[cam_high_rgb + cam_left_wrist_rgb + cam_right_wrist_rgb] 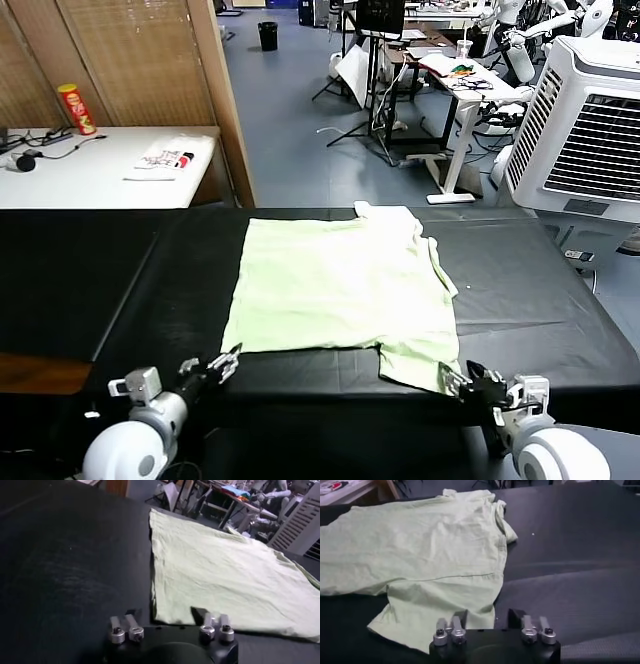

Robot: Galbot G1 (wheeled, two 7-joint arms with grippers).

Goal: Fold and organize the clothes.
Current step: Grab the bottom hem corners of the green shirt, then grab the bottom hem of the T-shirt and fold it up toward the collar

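Head view: we find shirt [340, 290] spread flat on black table [540, 290], ready for folding. Left gripper [228, 362] just beside shirt's near left corner; right gripper [455, 381] at near right sleeve.

Left wrist view: left gripper part-spread, grasping nothing; shirt hem touches one finger. Cloth soft, pale green, wrinkled.

Right wrist view: right gripper nearly closed; whether it pinches sleeve edge, we cannot tell.

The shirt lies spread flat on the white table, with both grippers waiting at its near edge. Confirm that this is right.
Not quite: the shirt lies spread flat on the black table, as the head view shows. The white table stands behind it. The left gripper and right gripper do wait at its near edge.
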